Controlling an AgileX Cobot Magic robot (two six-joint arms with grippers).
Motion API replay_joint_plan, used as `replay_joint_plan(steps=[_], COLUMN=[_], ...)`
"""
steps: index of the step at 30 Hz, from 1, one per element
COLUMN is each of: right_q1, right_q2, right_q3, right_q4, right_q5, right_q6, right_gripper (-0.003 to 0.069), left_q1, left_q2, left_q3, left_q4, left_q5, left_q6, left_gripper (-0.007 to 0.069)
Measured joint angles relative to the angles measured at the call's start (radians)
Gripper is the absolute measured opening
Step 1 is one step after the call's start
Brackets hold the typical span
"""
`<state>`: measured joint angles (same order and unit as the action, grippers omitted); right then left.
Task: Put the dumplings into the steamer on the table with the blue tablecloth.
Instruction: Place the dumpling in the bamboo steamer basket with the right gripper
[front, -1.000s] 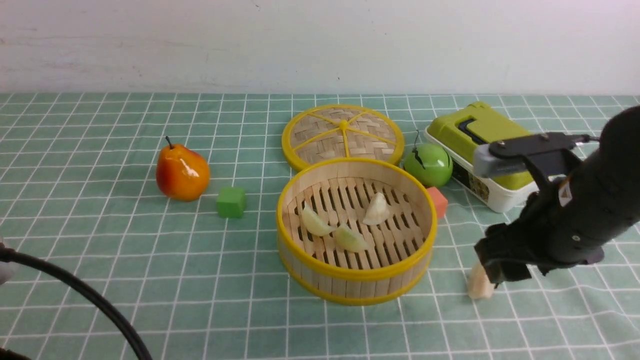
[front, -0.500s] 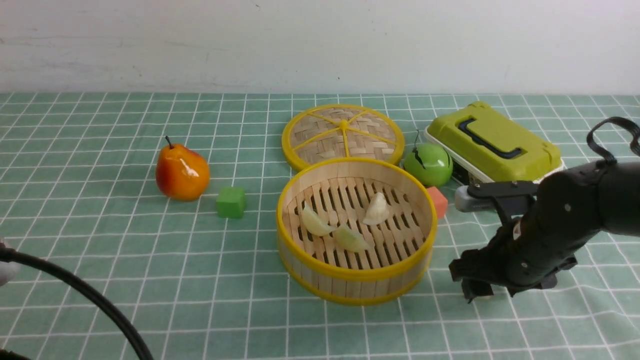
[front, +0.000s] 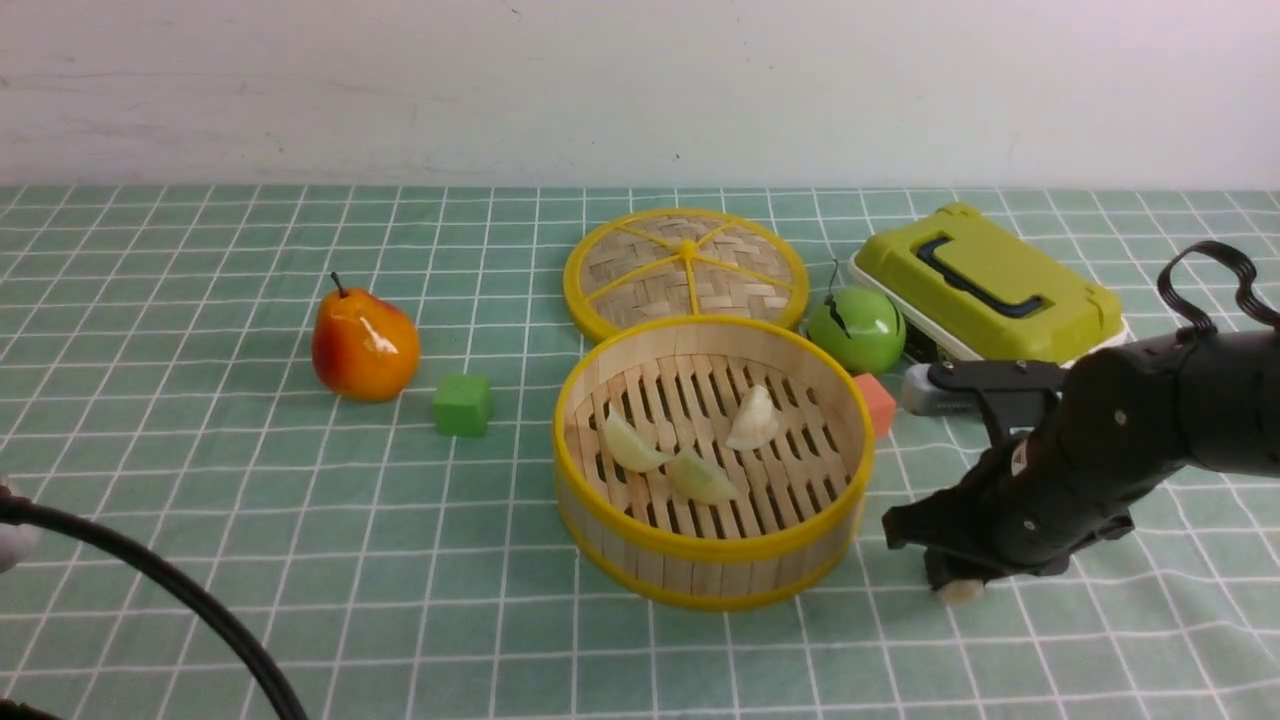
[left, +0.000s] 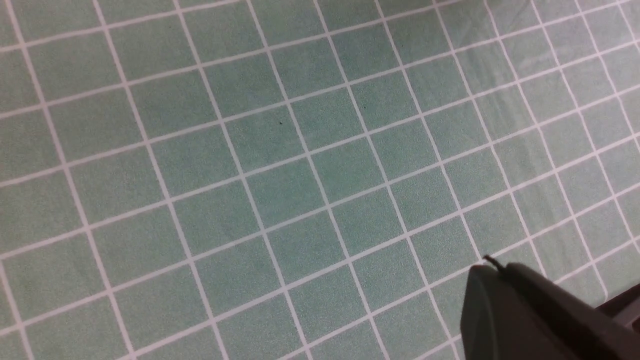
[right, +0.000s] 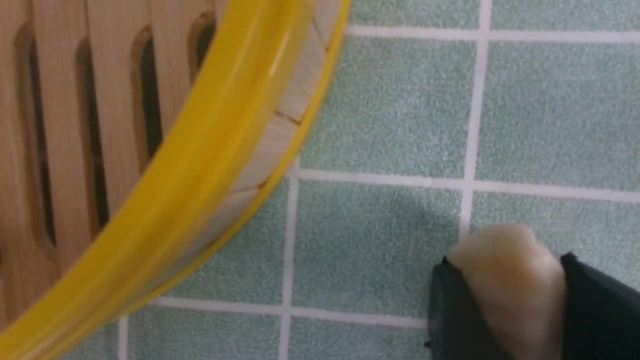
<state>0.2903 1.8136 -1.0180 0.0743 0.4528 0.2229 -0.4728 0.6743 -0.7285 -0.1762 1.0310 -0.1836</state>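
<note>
**Three of four in; the last one gripped outside the steamer**

Nearest: the right claw (front: 952, 578) is clenched on the fourth dumpling (right: 505, 275). It sits low over the checked tablecloth (front: 300, 560) covering the worktop (front: 1150, 640), just beside the steamer (front: 705, 575) and outside its wall. Whether the dumpling touches the cloth cannot be told.

Left claw (left: 530, 310): only a dark edge shows in its wrist view, but it is clenched, on nothing.

Farther: three dumplings (front: 700, 477) lie apart on the steamer's slats. The lid (front: 686, 268) lies behind, off.

Judged three-quarters done. Left to do: lift over the rim, release inside.
</note>
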Motion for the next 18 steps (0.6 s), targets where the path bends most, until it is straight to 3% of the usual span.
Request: replay_joint_plan(steps=[8, 13, 18], right_q1=[0.0, 0.031, 0.115], right_q2=[-0.045, -0.127, -0.08], right_q3=[-0.052, -0.243, -0.41], right_q4=[-0.033, -0.025, 0.02], right_q5=[0.105, 0.27, 0.333], right_q6=[-0.012, -0.12, -0.175], right_gripper=[0.0248, 0.0246, 0.0246], left_q1=[0.0, 0.0, 0.0], left_q2=[0.0, 0.0, 0.0], left_q3=[0.0, 0.0, 0.0], left_q4=[-0.001, -0.013, -0.019], left_q5=[0.0, 0.0, 0.0], left_q6=[0.0, 0.0, 0.0], left_gripper=[0.0004, 0.0007, 0.0012])
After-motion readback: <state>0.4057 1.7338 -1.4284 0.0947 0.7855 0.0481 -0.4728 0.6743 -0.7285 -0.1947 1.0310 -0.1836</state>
